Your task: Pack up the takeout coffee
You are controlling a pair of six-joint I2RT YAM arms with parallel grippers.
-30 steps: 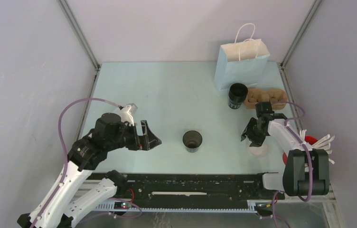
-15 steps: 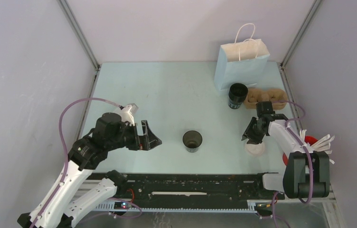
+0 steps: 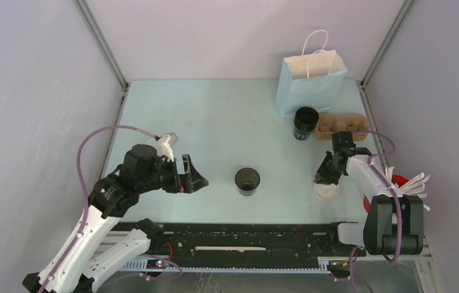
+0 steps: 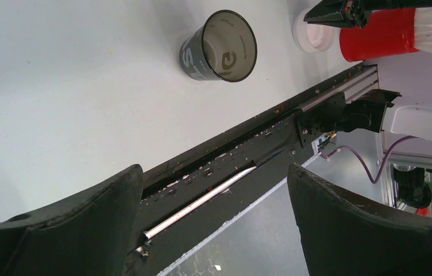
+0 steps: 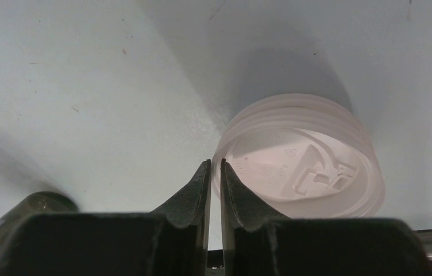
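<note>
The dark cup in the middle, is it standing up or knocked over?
Standing up: the dark cup rests on its base on the table, open mouth facing upward.

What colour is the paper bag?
The paper bag is pale blue, white handles; top external view.

The table (image 3: 215, 122) is pale mint green. The paper bag (image 3: 310, 82) near its far right corner is light blue with white handles, and the carrier (image 3: 341, 125) beside it is cardboard brown. The cup (image 3: 305, 123) by the bag and the cup (image 4: 219, 47) toward the near edge are dark smoky grey-green, the nearer one printed with white lettering; the lid (image 5: 300, 155) is translucent white, and the container (image 4: 383, 34) at the right edge is bright red.
</note>
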